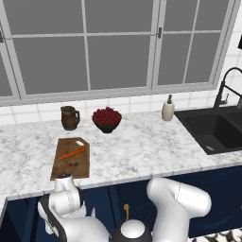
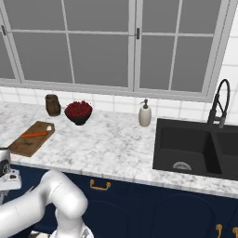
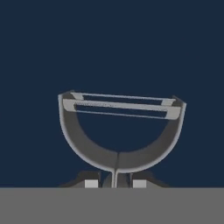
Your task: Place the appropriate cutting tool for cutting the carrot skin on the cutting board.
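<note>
So from the left base view we've got the cutting board (image 1: 71, 160) near the counter's front edge, with the carrot (image 1: 73, 153) lying slantwise across it. Behind sit a brown jug (image 1: 69, 117) and a bowl of red fruit (image 1: 107, 118).

The right base view puts the board and carrot far left, the black sink (image 2: 195, 148) to the right.

In the hand view, the gripper (image 3: 114, 183) has its jaws pinched tight on the peeler (image 3: 119, 131), forked head sticking out against dark blue.
</note>
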Motion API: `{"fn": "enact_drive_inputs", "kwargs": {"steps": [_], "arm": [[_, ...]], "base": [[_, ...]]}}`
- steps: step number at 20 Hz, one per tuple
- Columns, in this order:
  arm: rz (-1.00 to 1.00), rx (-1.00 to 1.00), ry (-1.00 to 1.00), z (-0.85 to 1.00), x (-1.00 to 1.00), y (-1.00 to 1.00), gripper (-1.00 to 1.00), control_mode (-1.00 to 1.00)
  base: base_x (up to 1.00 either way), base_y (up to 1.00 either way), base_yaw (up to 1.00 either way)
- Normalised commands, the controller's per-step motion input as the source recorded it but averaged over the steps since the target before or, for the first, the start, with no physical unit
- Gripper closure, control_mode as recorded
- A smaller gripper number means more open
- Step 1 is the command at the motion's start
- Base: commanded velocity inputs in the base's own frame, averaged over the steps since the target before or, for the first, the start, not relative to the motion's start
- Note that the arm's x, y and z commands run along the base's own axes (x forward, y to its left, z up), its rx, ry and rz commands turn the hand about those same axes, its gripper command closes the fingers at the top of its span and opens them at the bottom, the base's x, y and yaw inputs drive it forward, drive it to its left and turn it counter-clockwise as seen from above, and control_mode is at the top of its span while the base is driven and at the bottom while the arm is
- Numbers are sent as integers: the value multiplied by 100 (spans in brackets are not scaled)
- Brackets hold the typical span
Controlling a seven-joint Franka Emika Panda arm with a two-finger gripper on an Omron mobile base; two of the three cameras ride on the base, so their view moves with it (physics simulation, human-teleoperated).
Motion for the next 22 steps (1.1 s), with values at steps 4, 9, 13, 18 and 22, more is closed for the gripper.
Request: {"fn": "enact_drive_inputs", "kwargs": {"steps": [4, 9, 13, 18, 22], "arm": [[0, 0, 0, 40, -51, -14, 100, -100], [2, 0, 0, 88, -58, -11, 100, -100], [4, 0, 0, 85, -63, 0, 100, -100], [12, 0, -3, 90, -37, 1, 100, -100], [13, 1, -8, 78, 0, 8, 100, -100]], "base": [[0, 0, 0], [0, 0, 0], [0, 0, 0], [0, 0, 0], [0, 0, 0]]}}
